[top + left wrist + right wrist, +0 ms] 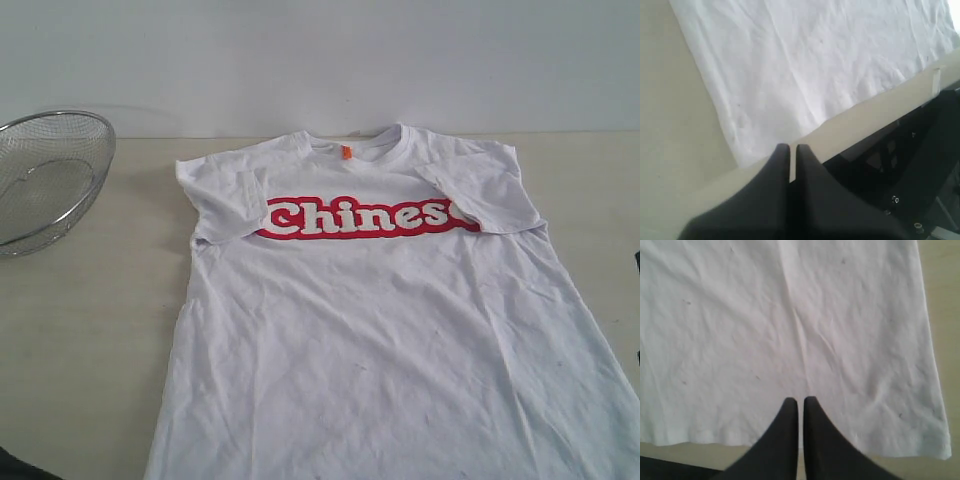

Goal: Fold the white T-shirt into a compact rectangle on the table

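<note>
The white T-shirt point(380, 310) lies face up on the table point(90, 330), collar at the far side, red-outlined lettering across the chest, an orange tag at the neck. Both short sleeves are folded inward over the chest. Its hem reaches the near edge of the exterior view. My left gripper point(789, 146) is shut and empty, hovering over the table's front edge beside the white T-shirt's point(810, 65) hem corner. My right gripper point(800, 400) is shut and empty above the white T-shirt's point(790, 330) hem. Neither gripper shows in the exterior view.
A round wire-mesh basket point(45, 180) sits at the far left of the table. A white wall runs behind the table. Dark frame parts point(910, 160) lie below the table's front edge.
</note>
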Robot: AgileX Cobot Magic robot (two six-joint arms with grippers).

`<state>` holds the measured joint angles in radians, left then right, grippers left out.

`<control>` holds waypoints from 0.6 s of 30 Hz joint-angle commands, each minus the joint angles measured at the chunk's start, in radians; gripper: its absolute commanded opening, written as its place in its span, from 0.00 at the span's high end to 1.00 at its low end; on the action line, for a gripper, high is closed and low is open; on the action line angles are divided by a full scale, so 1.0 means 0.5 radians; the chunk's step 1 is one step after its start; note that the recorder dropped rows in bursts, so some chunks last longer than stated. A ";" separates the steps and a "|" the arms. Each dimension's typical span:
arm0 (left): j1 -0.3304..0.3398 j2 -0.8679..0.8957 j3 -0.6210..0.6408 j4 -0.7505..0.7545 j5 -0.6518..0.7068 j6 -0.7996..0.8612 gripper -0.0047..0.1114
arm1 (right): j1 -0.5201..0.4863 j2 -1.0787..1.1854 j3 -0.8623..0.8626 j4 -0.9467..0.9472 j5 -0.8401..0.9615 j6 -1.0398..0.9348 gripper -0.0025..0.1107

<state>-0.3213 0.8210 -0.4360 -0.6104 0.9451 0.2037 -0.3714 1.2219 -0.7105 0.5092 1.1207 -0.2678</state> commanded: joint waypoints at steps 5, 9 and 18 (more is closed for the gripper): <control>-0.012 0.634 0.007 -0.130 -0.011 0.385 0.92 | -0.015 -0.005 0.229 -0.527 0.055 0.322 0.64; -0.012 0.849 0.007 -0.182 -0.029 0.494 0.92 | -0.015 -0.005 0.380 -0.657 -0.153 0.428 0.54; -0.012 0.883 0.007 -0.297 -0.022 0.669 0.92 | -0.015 0.326 0.370 -0.671 -0.211 0.436 0.54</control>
<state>-0.3213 1.2614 -0.4360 -0.7485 0.9344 0.5271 -0.3744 1.3548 -0.5261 0.1863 1.0343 -0.0492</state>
